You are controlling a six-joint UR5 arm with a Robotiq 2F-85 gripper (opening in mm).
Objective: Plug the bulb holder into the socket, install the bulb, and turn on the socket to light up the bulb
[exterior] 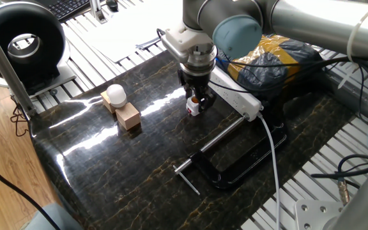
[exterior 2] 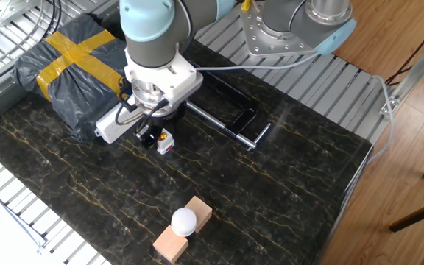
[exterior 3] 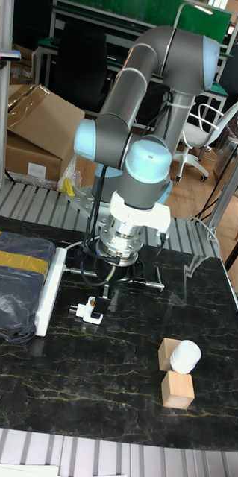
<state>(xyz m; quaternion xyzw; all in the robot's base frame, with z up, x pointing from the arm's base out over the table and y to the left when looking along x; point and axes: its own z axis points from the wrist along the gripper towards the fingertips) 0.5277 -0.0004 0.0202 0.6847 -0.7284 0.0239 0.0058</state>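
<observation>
The gripper (exterior: 195, 102) is closed around the bulb holder (exterior: 193, 108) on the tabletop, just beside the socket (exterior: 235, 98); the bulb (exterior: 115, 95) sits well apart.

UR5 arm bent downward at centre frame; wrist vertical; gripper (exterior: 195, 102) pointing straight down near the tabletop; fingers closed around a small item.

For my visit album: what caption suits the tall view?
Robot gripper at the small white bulb holder beside the power strip; bulb waits between wooden blocks.
</observation>
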